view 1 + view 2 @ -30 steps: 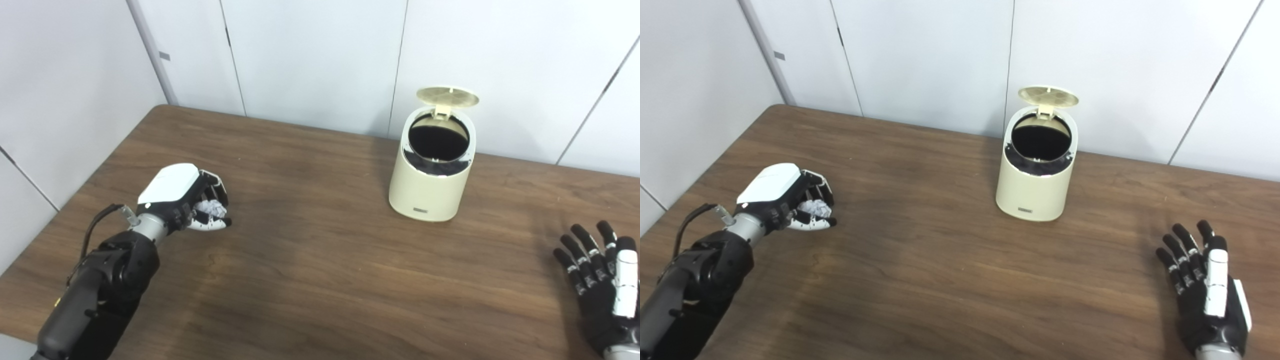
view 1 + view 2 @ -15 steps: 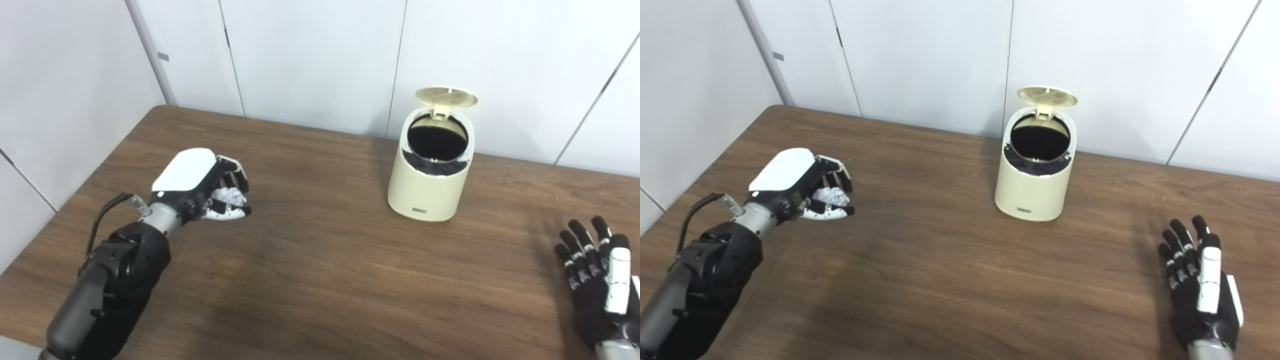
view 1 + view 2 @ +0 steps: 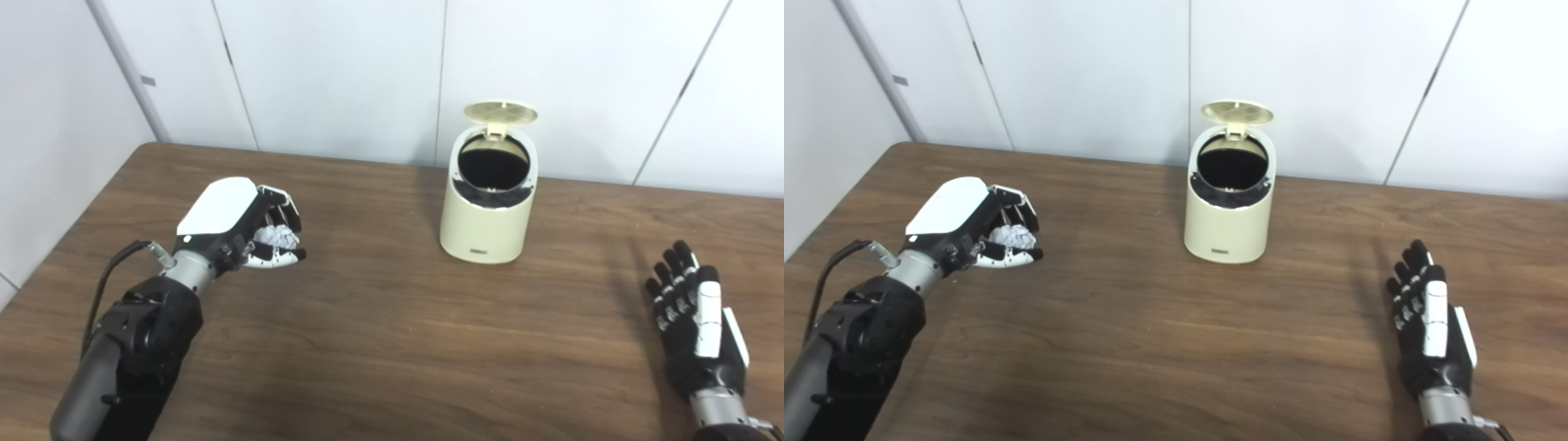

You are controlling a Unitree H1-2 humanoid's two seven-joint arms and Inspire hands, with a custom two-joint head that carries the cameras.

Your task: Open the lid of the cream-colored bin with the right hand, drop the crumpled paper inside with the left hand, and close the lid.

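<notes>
Your left robot hand (image 3: 242, 223) grasps the crumpled paper (image 3: 274, 235) above the counter (image 3: 380, 331), well left of the cream-colored bin (image 3: 488, 211), whose lid (image 3: 500, 112) stands open. Your right robot hand (image 3: 1427, 324) lies released, fingers spread; the right eye view shows more of its wrist.

1. The bin (image 3: 489, 211) is standing upright on the table (image 3: 392, 343), toward the table's far edge and a little right of centre; the wall panels (image 3: 331, 73) are rising just behind it.
2. The lid (image 3: 500, 112) is standing raised at the bin's rear rim, leaving the opening facing forward.
3. The left hand (image 3: 245, 223) is sitting well to the left of the bin and nearer the viewer; the crumpled paper (image 3: 274, 234) is lying inside its curled fingers.
4. The right hand (image 3: 695, 318) is lying at the near right, well apart from the bin, with nothing in it.
</notes>
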